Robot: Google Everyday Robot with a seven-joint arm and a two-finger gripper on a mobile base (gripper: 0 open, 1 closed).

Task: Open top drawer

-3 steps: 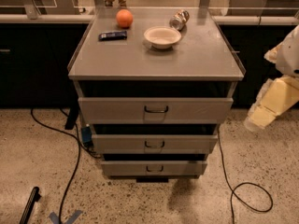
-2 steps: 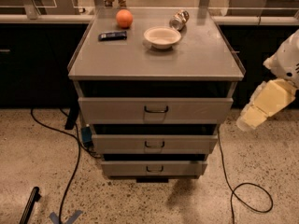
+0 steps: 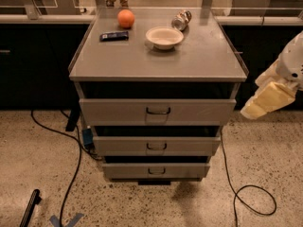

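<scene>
Speckled terrazzo floor [image 3: 42,174] strewn with black cables [image 3: 73,174], dark counter cabinets [image 3: 33,65] behind.

The robot's white arm [image 3: 289,66] comes in at the right edge, at about three o'clock, slanting down toward seven o'clock. Its cream-coloured hand [image 3: 258,107] hangs in free air at the arm's lower end, tip pointing down-left.
</scene>
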